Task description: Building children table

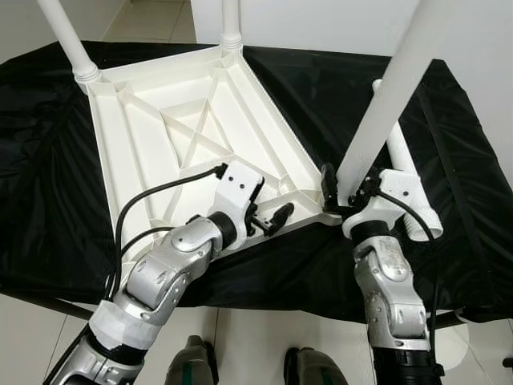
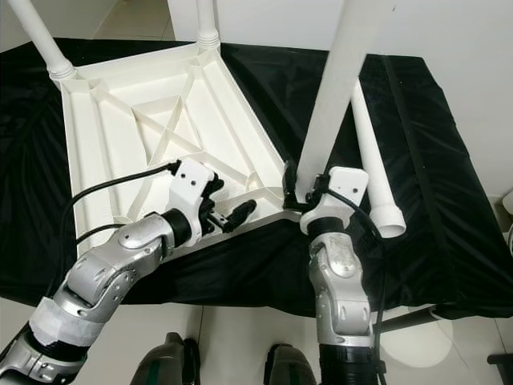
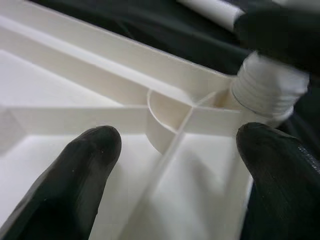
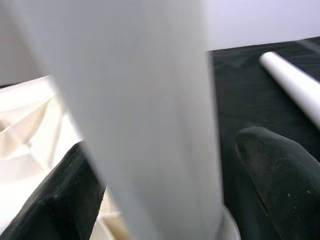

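Two legs stand screwed in, so your right pincer (image 1: 338, 192) grips the white plastic tube leg (image 1: 383, 112) at the upturned white ribbed tabletop's (image 1: 160, 136) lower-centre corner socket; your left pincer (image 1: 268, 220), wide, hovers empty over the tabletop.

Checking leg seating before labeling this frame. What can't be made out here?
- Whether the threaded end of the third leg is seated in the corner socket: left wrist view, a blurred black finger covers part of it.
- Right hand contact with that leg: right wrist view, leg close and blurred.
- Tops of the two fitted legs: eye views, cut by the upper edge.
- Near corner of the tabletop: the left hand covers part of it.
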